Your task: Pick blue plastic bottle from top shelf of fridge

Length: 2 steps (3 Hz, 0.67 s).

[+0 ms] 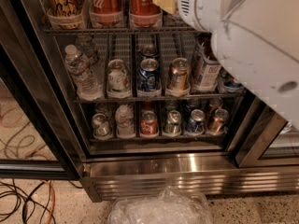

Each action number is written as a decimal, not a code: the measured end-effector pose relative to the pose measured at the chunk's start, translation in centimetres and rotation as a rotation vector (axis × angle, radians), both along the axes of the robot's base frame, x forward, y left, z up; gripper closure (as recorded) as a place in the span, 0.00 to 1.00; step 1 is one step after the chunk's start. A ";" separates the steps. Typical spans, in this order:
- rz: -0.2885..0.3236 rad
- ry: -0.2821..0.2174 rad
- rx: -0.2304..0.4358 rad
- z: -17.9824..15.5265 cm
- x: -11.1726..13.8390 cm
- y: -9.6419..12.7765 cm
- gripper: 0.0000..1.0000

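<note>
Much of the blue plastic bottle (65,3) is cropped; the pincer is out of view, grip untellable.

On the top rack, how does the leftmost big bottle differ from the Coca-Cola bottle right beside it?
The leftmost bottle looks amber-brown with dark lettering; the Coca-Cola bottle is red with white script. The leftmost bottle stands at the left end of the top shelf; the Coca-Cola bottle one place nearer the white arm. Both stand upright in clear holders there, tops cut off. The gripper is out of view; only that arm shows, upper right.
</note>
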State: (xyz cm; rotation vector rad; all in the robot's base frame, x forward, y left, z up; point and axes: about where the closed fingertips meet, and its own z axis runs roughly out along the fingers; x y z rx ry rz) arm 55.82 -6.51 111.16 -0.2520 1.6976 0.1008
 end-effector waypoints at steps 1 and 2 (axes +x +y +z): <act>-0.046 0.027 -0.005 -1.4 2.5 0.1 0.30; -0.119 0.028 -0.018 -2.4 4.7 -0.7 0.32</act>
